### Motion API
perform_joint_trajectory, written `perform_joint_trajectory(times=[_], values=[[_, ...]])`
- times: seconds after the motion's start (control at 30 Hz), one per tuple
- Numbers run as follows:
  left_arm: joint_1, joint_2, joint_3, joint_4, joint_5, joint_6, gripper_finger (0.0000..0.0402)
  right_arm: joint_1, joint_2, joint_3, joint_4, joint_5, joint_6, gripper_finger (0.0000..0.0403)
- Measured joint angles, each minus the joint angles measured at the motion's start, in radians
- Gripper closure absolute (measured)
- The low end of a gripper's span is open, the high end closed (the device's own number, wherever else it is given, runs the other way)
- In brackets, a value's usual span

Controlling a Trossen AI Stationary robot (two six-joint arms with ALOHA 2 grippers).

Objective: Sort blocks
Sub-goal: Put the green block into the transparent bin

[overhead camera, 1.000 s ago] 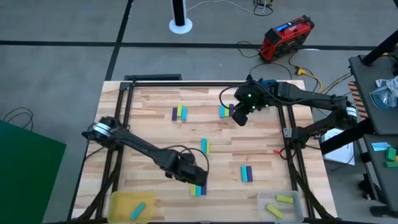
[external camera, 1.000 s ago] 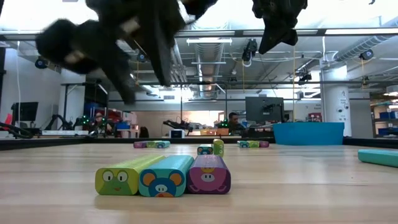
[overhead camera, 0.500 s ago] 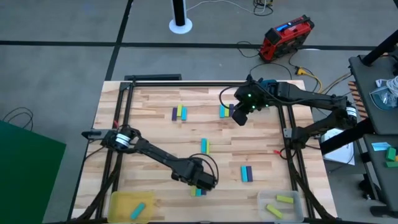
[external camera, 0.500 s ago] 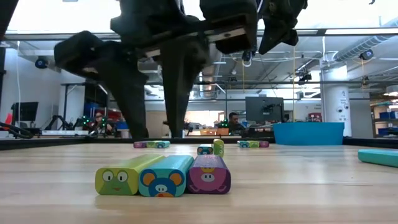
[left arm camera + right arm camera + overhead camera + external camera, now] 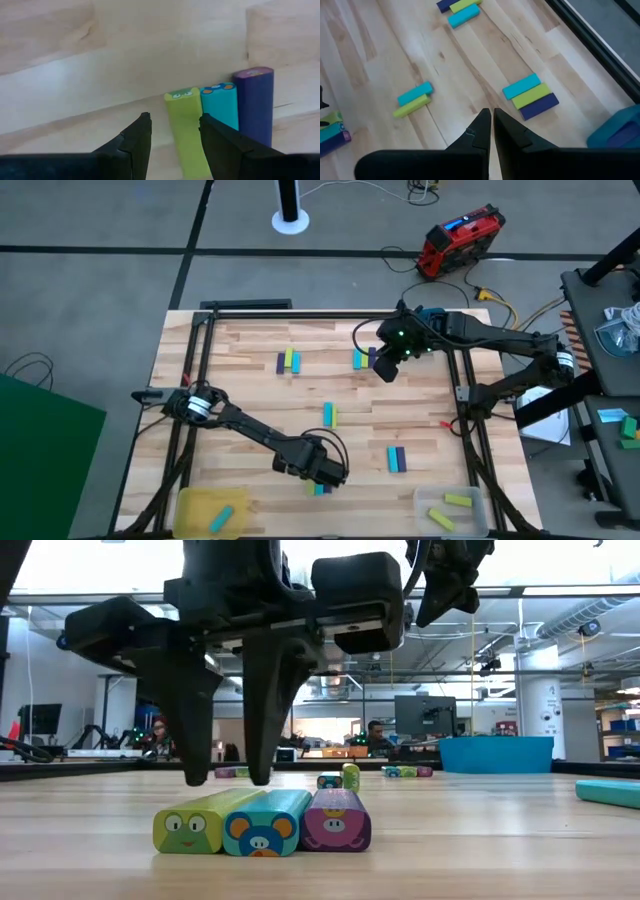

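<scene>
Hanging low over the wooden table (image 5: 250, 385), the left arm's gripper (image 5: 228, 778) has dropped since half a second ago: in the low view its fingertips now sit almost at table level, just behind the near-edge trio of blocks, where before they ended higher up. Fingers are spread apart, holding nothing. In the left wrist view the yellow-green block (image 5: 186, 130) lies between the two dark fingers (image 5: 136, 145), nearer one of them, with the cyan block (image 5: 220, 104) and dark purple block (image 5: 255, 105) side by side touching beyond it. High view barely changed: the left gripper covers most of that trio near the table's front edge. Right gripper (image 5: 488, 122) hangs high over the far right part of the table, same spot as in the earlier frames, fingers pressed nearly together with nothing between them. Other blocks: a three-block group (image 5: 530, 96) and a cyan/yellow-green pair (image 5: 413, 99) below the right wrist, another group (image 5: 289, 361) far left-centre. Yellow tray (image 5: 205, 510) at front left holds one cyan block (image 5: 222, 519); clear tray (image 5: 452, 510) at front right holds two yellow-green ones.
</scene>
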Motion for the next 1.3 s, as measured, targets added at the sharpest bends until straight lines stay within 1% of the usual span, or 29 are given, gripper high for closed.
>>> perform_joint_trajectory(times=[0.57, 0.77, 0.83, 1.07, 1.3], values=[[-0.003, -0.002, -0.017, -0.023, 0.004, 0.012, 0.0256, 0.0, 0.0, -0.007, 0.001, 0.0, -0.003, 0.039], [-0.003, -0.004, -0.027, -0.037, 0.036, 0.018, 0.0256, 0.0, 0.0, -0.007, 0.001, 0.0, -0.003, 0.039], [-0.003, -0.004, -0.016, -0.06, 0.036, 0.018, 0.0256, 0.0, 0.0, -0.007, 0.001, 0.0, -0.002, 0.039], [-0.003, -0.004, 0.056, -0.229, 0.033, 0.012, 0.0256, 0.0, 0.0, -0.007, 0.001, 0.0, -0.003, 0.039], [-0.007, -0.004, 0.086, -0.162, 0.017, 0.02, 0.0256, 0.0, 0.0, -0.01, 0.005, 0.006, -0.003, 0.039]])
